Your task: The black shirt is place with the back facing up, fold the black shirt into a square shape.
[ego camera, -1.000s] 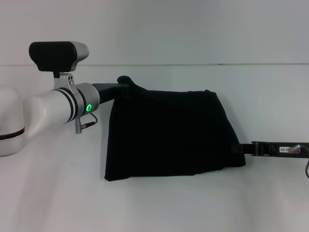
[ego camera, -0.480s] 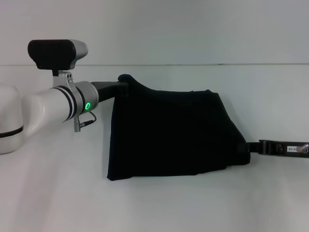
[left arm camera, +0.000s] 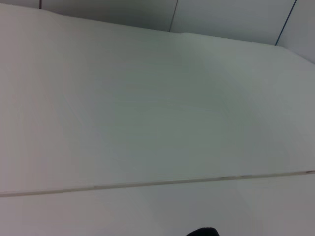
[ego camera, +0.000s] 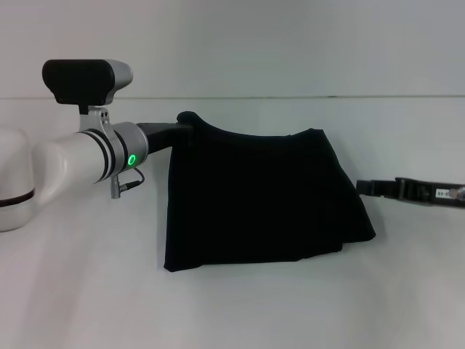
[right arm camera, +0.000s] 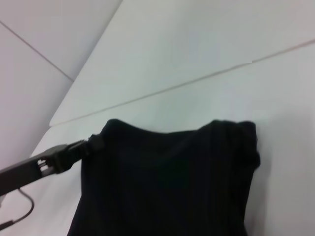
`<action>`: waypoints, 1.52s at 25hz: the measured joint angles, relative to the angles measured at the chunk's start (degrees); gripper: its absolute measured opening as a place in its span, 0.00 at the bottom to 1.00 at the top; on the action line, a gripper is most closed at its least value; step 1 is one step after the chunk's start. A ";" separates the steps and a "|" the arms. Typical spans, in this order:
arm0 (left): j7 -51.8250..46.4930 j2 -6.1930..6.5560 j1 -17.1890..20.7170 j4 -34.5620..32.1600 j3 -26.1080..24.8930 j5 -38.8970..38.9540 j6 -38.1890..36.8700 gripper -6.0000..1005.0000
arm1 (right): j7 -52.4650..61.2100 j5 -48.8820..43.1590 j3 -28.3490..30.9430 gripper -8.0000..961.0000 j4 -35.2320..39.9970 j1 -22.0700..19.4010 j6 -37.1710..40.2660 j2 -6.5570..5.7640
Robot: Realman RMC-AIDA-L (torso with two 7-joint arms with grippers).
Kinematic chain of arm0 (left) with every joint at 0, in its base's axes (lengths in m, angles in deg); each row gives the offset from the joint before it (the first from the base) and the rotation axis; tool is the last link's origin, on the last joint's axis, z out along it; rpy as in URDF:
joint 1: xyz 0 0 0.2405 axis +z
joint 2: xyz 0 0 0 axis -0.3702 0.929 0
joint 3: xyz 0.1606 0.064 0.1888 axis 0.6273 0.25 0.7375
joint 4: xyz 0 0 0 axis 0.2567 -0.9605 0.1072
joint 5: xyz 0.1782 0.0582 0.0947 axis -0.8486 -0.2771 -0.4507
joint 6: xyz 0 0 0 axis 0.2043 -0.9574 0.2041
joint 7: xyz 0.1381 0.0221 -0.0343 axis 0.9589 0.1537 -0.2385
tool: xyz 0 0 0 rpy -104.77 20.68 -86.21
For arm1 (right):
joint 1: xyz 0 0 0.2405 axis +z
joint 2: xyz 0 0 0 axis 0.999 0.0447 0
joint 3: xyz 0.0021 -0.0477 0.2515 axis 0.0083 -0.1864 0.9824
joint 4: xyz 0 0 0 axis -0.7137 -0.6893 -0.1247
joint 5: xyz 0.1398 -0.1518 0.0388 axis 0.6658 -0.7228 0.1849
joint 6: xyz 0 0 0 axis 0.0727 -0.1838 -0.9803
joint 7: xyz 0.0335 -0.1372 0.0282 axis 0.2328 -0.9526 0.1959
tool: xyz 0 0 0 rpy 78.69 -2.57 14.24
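The black shirt [ego camera: 261, 200] lies folded into a rough rectangle in the middle of the white table [ego camera: 254, 313]. My left gripper [ego camera: 187, 125] is shut on the shirt's far left corner, which bunches up around the tips. The right wrist view also shows the shirt [right arm camera: 167, 182] and the left gripper [right arm camera: 91, 143] at that corner. My right gripper [ego camera: 362, 187] hovers just off the shirt's right edge, about halfway along it; I cannot tell if it touches the fabric.
The left arm's white body [ego camera: 51, 167] with a green light fills the left side. The table's back edge [ego camera: 327, 97] meets a white wall. The left wrist view shows only the table, the wall and a small piece of the black shirt at the bottom edge.
My right gripper has left the shirt's near right corner, drawn back to the right and moved toward the far side. The shirt's right edge has settled. The left gripper has stayed put.
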 joint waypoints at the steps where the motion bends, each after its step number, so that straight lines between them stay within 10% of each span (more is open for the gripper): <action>1: 0.00 0.00 0.00 -0.03 0.04 -0.04 -0.01 0.03 | 0.36 -0.10 0.00 0.22 0.00 0.39 -0.56 0.01; 13: 0.00 0.17 0.06 -0.53 0.51 -0.13 -0.08 0.03 | 4.97 -0.40 -1.77 0.62 -0.88 5.88 -7.57 1.97; 24: 0.00 0.18 0.18 -0.65 0.51 -0.19 -0.07 0.03 | 2.46 -0.06 -1.68 0.59 -1.99 6.93 -14.38 4.86; 32: 0.04 0.17 0.17 -0.67 0.51 -0.19 -0.07 0.04 | 2.04 0.02 -1.04 0.12 -1.62 5.39 -14.47 4.73; 38: 0.14 0.17 0.17 -0.61 0.51 -0.19 -0.07 0.04 | 0.57 0.03 0.29 0.02 -1.60 5.49 -14.91 4.67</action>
